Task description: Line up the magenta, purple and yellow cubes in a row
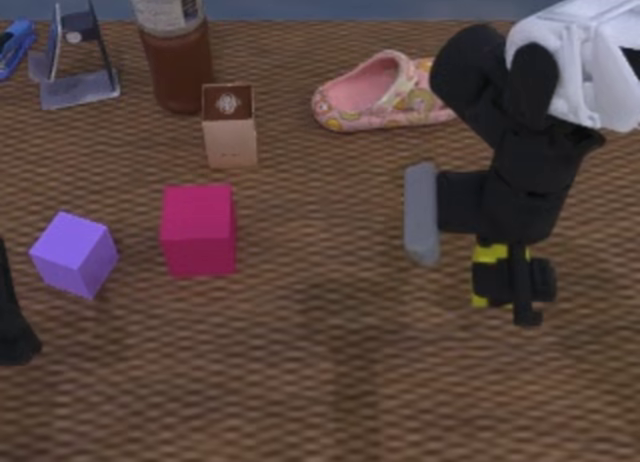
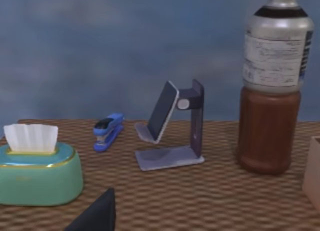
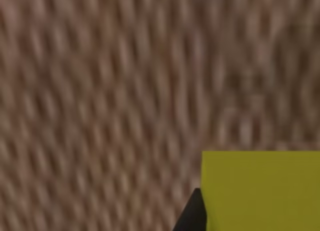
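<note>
The magenta cube [image 1: 198, 229] sits left of centre on the woven mat, with the purple cube [image 1: 73, 253] a gap away on its left, turned at an angle. My right gripper [image 1: 505, 282] is at the right, well apart from both, shut on the yellow cube [image 1: 490, 253], which shows as yellow strips between the black fingers. In the right wrist view the yellow cube [image 3: 260, 191] fills a corner with one black finger [image 3: 192, 216] against its side. My left gripper [image 1: 12, 327] is parked at the table's left edge, and one of its fingertips [image 2: 97, 216] shows over bare mat.
A tan carton [image 1: 229, 127] stands just behind the magenta cube. Along the back are a brown bottle [image 1: 175, 42], a phone stand [image 1: 75, 62], a blue stapler [image 1: 12, 44] and a pink slipper [image 1: 385, 90]. A green tissue box [image 2: 37, 173] shows in the left wrist view.
</note>
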Available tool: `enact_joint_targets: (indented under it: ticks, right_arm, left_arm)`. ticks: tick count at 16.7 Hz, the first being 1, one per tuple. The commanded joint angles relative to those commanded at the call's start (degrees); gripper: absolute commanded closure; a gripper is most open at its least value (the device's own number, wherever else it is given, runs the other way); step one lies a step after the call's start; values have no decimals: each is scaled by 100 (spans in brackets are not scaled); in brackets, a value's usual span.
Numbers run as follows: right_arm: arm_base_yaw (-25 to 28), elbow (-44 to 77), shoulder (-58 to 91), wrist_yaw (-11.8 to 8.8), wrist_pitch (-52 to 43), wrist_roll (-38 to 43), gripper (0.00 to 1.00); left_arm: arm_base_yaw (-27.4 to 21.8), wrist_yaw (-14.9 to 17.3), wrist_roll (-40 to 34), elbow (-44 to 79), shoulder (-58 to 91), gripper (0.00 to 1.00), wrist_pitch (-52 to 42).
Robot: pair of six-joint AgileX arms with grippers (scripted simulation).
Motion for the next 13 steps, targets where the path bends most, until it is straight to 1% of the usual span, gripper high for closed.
enact_joint_targets:
  ticks: [3,5,11,13]
  right_arm:
    - [803,-485,-442,-5,60,423,100]
    - [1099,-690,-640,-3,96,608,100]
    - [1135,-731,-655,-7,108,654,100]
    - [1128,-883,-595,-3,320,668,100]
  left_arm:
    - [0,0,0,0,0,0,0]
    - [0,0,0,0,0,0,0]
    - [0,0,0,0,0,0,0]
    - [0,0,0,0,0,0,0]
